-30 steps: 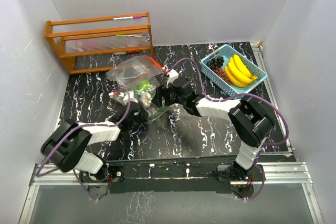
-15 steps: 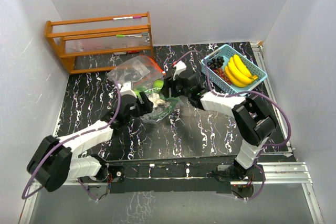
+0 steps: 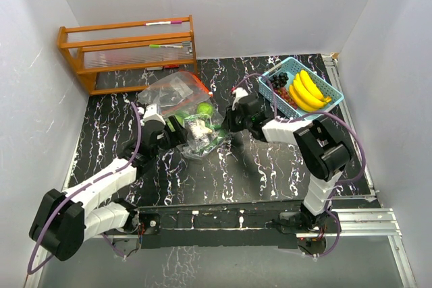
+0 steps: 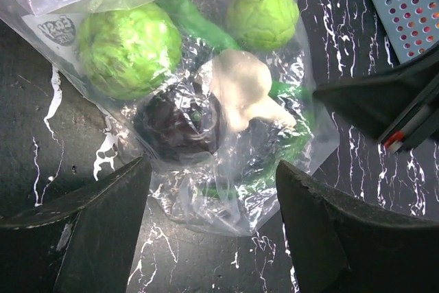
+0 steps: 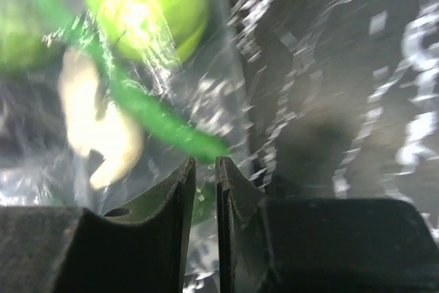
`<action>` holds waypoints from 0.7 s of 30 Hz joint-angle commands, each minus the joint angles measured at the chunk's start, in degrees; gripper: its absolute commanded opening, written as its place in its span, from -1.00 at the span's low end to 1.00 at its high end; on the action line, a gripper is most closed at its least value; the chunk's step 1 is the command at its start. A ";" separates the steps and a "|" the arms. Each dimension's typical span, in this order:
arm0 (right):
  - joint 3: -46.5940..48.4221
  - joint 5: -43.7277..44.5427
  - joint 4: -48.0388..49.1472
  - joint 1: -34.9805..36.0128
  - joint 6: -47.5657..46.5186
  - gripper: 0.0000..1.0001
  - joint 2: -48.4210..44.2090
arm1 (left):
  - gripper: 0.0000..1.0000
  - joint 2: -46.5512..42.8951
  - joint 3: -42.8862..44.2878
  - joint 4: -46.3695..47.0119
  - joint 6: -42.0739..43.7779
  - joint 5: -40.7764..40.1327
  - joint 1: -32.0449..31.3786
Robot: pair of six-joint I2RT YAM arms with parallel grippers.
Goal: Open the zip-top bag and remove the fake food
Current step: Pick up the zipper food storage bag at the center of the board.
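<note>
The clear zip-top bag lies mid-table, its orange-edged mouth at the back left. Inside it is fake food: two round green fruits, a dark purple piece, a cream piece and a long green vegetable. My left gripper is open, its fingers standing wide above the bag's near edge and touching nothing. My right gripper sits at the bag's right edge, jaws almost together with bag film pinched between them. Yellow bananas and dark grapes lie in the basket.
The light-blue perforated basket stands at the back right, close behind the right arm. An orange wooden rack stands at the back left against the wall. White walls close in the left, right and back sides.
My left gripper opened and drew back to the left side of the bag. My right gripper closed on the bag's right edge and shifted right. The bag settled flatter.
</note>
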 commanded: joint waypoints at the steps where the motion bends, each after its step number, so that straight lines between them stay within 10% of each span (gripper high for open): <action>1: -2.33 -1.42 3.02 7.26 0.60 -0.57 -0.86 | 0.45 -1.20 1.24 -0.82 -0.30 3.13 2.26; 12: -0.93 0.46 3.64 26.37 5.01 -0.57 -2.09 | 0.48 -9.05 1.79 -6.32 0.98 8.38 13.15; 21: -0.15 -1.26 0.42 9.88 4.49 -0.44 -12.39 | 0.37 -6.00 -3.10 2.53 -3.32 16.04 13.37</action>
